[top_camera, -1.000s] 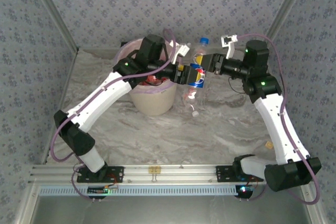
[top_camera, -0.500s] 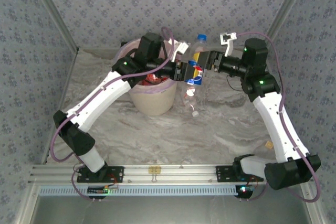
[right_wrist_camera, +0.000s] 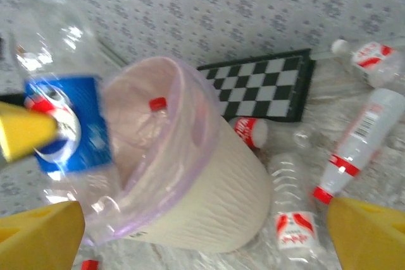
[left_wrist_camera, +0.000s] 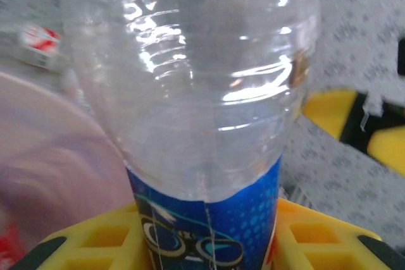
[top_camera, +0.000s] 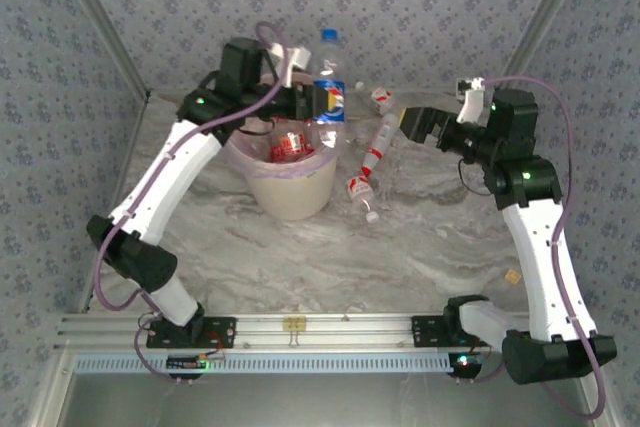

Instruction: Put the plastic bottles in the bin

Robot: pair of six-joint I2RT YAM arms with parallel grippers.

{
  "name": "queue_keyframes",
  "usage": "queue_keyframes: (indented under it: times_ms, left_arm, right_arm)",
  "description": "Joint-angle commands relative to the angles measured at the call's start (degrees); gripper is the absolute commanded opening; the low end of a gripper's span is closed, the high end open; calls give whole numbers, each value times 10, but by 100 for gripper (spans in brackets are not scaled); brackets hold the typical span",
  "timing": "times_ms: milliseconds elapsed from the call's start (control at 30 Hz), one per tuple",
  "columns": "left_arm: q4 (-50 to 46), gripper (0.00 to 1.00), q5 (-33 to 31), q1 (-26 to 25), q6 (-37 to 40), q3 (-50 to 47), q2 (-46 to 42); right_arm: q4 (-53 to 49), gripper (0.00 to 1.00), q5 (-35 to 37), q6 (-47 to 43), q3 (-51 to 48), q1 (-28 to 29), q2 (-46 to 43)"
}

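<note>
My left gripper [top_camera: 320, 107] [left_wrist_camera: 205, 248] is shut on a clear plastic bottle [top_camera: 328, 69] [left_wrist_camera: 209, 213] with a blue label and blue cap. It holds the bottle upright above the right rim of the bin [top_camera: 290, 187] [right_wrist_camera: 215, 200], a cream bucket lined with a pink bag. Bottles with red caps and labels lie inside the bin [top_camera: 292, 145] [right_wrist_camera: 152, 124]. My right gripper [top_camera: 415, 125] [right_wrist_camera: 202, 238] stands open and empty to the right of the bin. In its wrist view the blue-label bottle [right_wrist_camera: 63, 115] hangs at the left. More bottles lie on the table [top_camera: 378, 142] [top_camera: 360, 192] [right_wrist_camera: 364, 137] [right_wrist_camera: 294, 219].
A black-and-white checkered board [right_wrist_camera: 259, 86] lies behind the bin by the back wall. Two more bottles rest near it [right_wrist_camera: 253, 132] [right_wrist_camera: 373, 61]. A small tan scrap [top_camera: 512, 275] lies on the marble table at the right. Patterned walls close in the back and sides.
The blue-label bottle passed from the right gripper to the left one. The left arm carried it left, over the bin's rim. The right gripper opened and drew back to the right.
</note>
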Motion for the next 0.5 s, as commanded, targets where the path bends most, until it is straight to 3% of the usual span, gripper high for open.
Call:
queue_keyframes:
  times_ms: [0,200,333,467]
  left_arm:
    - [-55,26,-52,25,41,45,-25]
    - [-167,10,-140,32,100,109,13]
    - [-235,6,-179,19,120,135,46]
    - [-244,5,-219,-9,140,100,37]
  right_arm:
    - [-55,100,20,-30,-30,-19,-6]
    - [-68,100,10,-43,-56,-46,-12]
    - [-71,100,-2,-44,-58,-54,-9]
    - [-72,100,-4,-44,-56,-56,-8]
